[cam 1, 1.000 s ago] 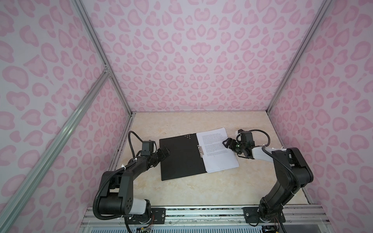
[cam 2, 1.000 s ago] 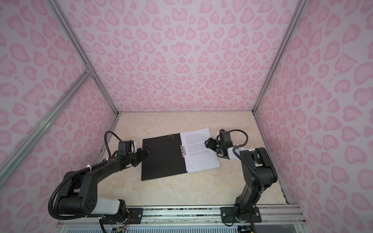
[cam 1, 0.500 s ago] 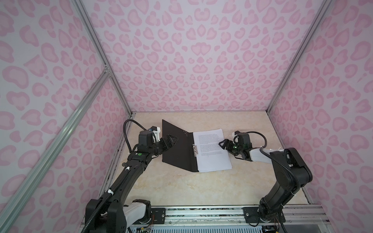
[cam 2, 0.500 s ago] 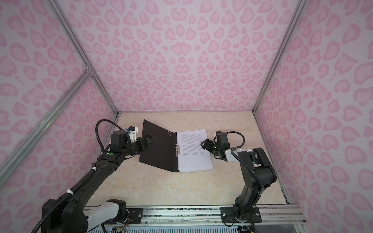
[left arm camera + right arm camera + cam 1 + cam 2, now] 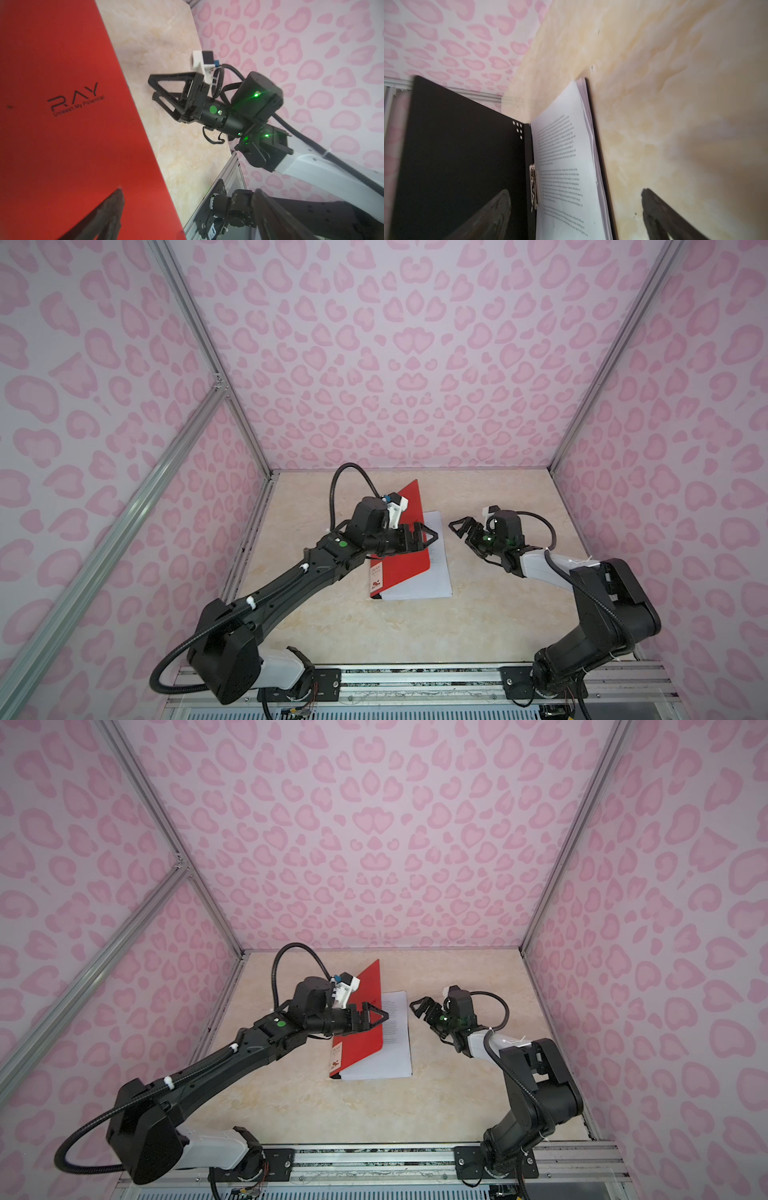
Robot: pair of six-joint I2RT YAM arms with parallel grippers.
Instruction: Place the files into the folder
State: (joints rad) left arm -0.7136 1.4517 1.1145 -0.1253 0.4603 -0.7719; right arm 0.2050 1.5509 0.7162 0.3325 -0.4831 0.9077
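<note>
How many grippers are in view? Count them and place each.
2. The left gripper is at the folder's red cover; the right gripper is right of the files, open.

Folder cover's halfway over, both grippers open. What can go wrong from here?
1. The folder cover is tilted over the files with the left gripper open, not clamped on it; it may slip and flop open.
2. The files' outer edges are fanned in the right wrist view; closing could crease them or leave corners poking out.
3. The right gripper hovers open beside the files, so a falling cover might strike it.
</note>
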